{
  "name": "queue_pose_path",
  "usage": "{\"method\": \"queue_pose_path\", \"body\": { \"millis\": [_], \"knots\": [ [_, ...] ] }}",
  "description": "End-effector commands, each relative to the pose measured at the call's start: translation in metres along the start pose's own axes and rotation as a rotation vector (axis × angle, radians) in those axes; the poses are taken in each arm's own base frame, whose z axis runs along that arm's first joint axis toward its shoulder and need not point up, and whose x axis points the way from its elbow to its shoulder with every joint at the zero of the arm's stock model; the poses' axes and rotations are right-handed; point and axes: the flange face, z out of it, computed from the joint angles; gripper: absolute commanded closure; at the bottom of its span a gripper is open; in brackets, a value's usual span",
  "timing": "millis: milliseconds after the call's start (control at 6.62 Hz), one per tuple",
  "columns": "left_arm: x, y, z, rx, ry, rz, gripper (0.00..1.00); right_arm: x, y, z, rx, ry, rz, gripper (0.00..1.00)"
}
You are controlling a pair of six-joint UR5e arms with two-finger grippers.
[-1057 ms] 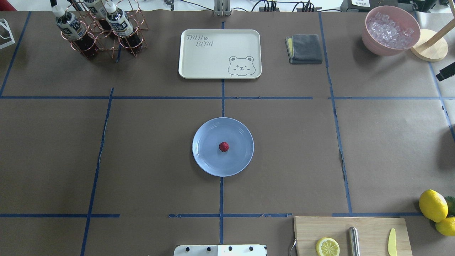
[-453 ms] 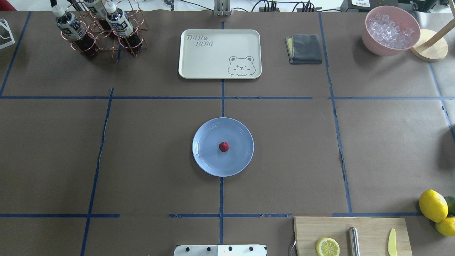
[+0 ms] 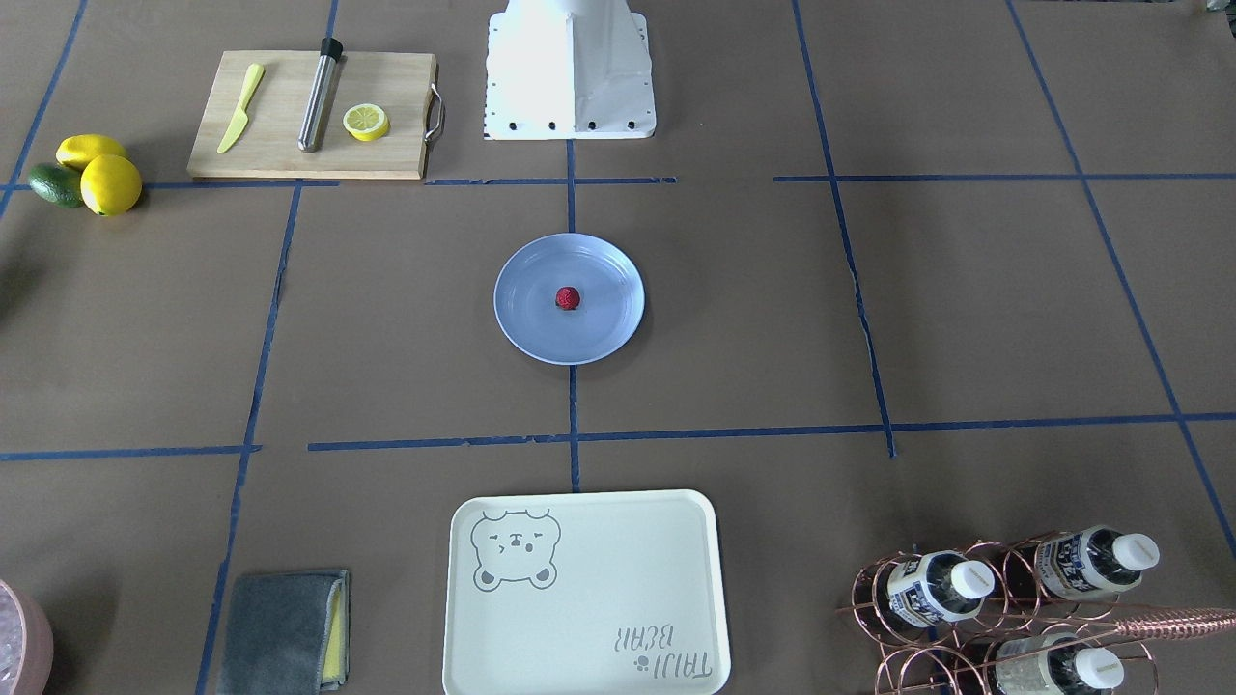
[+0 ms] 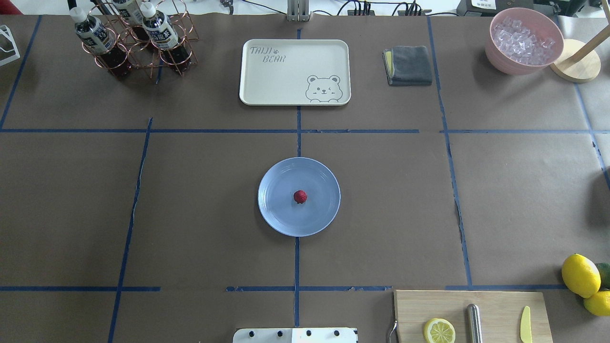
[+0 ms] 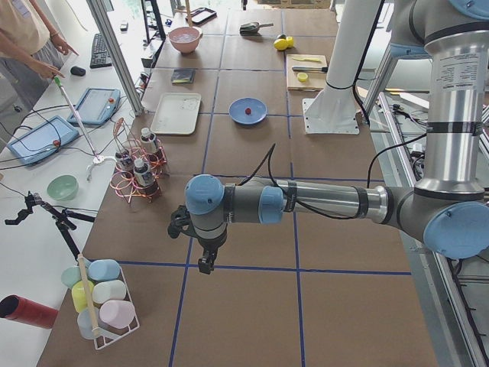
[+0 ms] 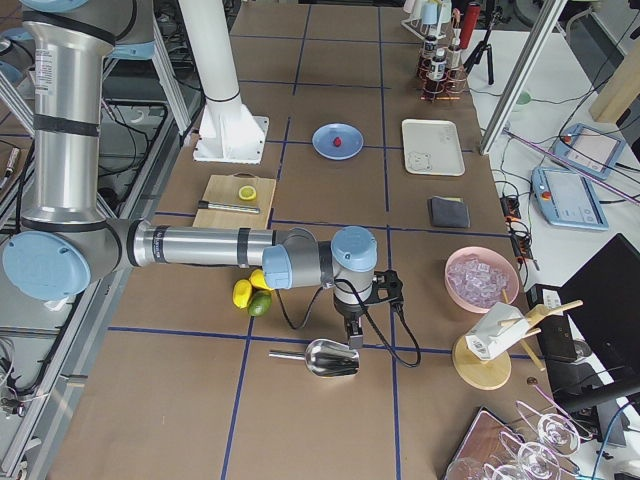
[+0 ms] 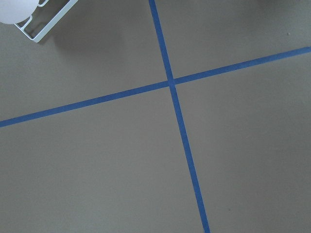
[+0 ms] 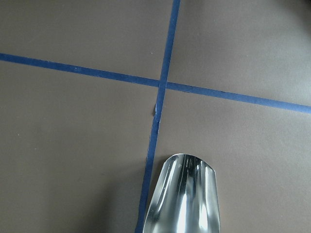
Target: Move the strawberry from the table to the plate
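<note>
The small dark-red strawberry [image 4: 300,196] lies near the middle of the light-blue plate [image 4: 279,214], which sits at the centre of the brown paper table [image 4: 200,200]. The front-facing view shows the same: strawberry [image 3: 568,298] on the plate [image 3: 531,328]. Neither gripper appears in the overhead or front-facing views. In the exterior left view my left gripper [image 5: 205,264] hangs over bare table far from the plate [image 5: 238,116]. In the exterior right view my right gripper [image 6: 352,340] hangs above a metal scoop [image 6: 330,357]. Whether either is open or shut, I cannot tell.
A cream bear tray [image 4: 294,71] and a folded grey cloth [image 4: 409,65] lie beyond the plate. A copper bottle rack [image 4: 136,38] is back left, a pink bowl of ice [image 4: 524,43] back right. A cutting board [image 4: 472,317] and lemons [image 4: 580,275] sit front right.
A dark part that showed at the right edge of the overhead view has left it. The strawberry and plate have not moved.
</note>
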Motion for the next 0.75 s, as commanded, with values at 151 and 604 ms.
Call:
{"method": "queue_pose_path", "body": {
  "millis": [151,604],
  "knots": [
    [0.0020,0.0003,-0.0018,0.003,-0.001,0.004,0.00,-0.0001,0.0086,0.0009,0.007,-0.004,-0.008,0.00],
    [0.0040,-0.0005,-0.0040,0.007,-0.002,0.006,0.00,-0.0003,0.0127,0.0015,0.015,-0.010,-0.017,0.00]
  ]
}}
